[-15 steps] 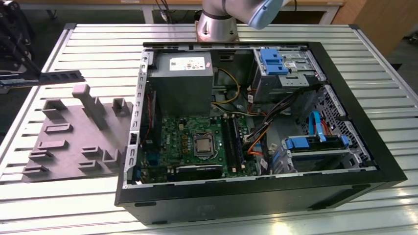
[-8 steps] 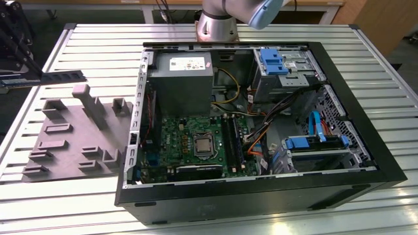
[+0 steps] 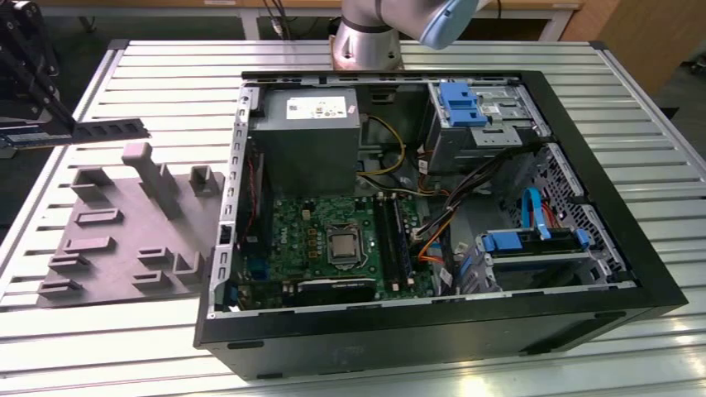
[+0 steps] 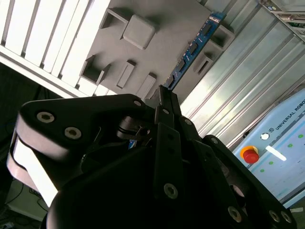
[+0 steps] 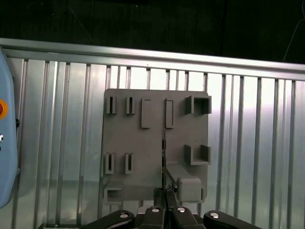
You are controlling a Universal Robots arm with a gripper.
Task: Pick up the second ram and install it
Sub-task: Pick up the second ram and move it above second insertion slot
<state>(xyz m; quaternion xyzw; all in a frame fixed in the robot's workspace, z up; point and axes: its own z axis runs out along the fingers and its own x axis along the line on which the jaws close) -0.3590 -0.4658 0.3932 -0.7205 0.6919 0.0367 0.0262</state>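
While it is pinched near its middle, the second ram (image 4: pixel 193 50) is held above the grey fixture block (image 4: pixel 157 52). Its long axis runs across the gripper (image 4: pixel 164 95), whose fingers are closed tight around it. In the exterior view the stick is pointed toward the open computer case (image 3: pixel 419 327) at that view's right. A white label (image 3: pixel 314 107) is carried on the power supply (image 3: pixel 303 145), but its print cannot be made out.
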